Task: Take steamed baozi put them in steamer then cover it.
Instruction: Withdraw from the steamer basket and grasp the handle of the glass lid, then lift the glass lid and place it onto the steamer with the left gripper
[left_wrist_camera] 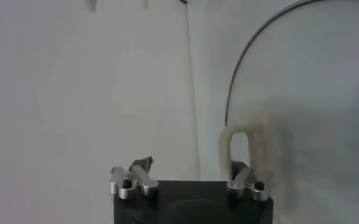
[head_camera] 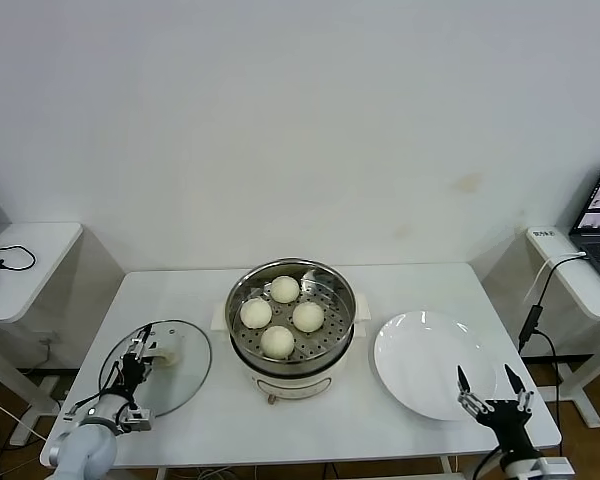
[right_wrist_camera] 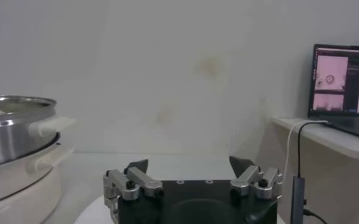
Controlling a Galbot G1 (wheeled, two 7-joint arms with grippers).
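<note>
Nearest, at the front left corner of the bench: left gripper [head_camera: 132, 385], hanging low over the cover [head_camera: 158, 380] and aimed at the cream-white handle [head_camera: 167, 350]. In the left wrist view, right-hand fingertip seen inside the handle's loop, the outer bar between the two. Fingers spread apart, holding nothing, no touch visible.

At the front right corner: right gripper [head_camera: 491, 392], fingers also spread wide and empty, poised above the near rim of the white plate [head_camera: 420, 352]. Nothing lying on that plate. Appears idle.

In the middle of the bench: steamer [head_camera: 291, 328], shiny steel pot on its cream base, open on top. On the perforated tray inside, all four steamed baozi [head_camera: 283, 315], sitting close together in a diamond, none left outside.

Judged from this: loading part finished. Remaining: only the covering. Glass lid lying flat on the bench, well apart from the pot, not yet gripped. Still needed: closing on the handle, lifting, carrying toward the centre, lowering so that the metal rim sits evenly on the pot. Task probably more than half done.
</note>
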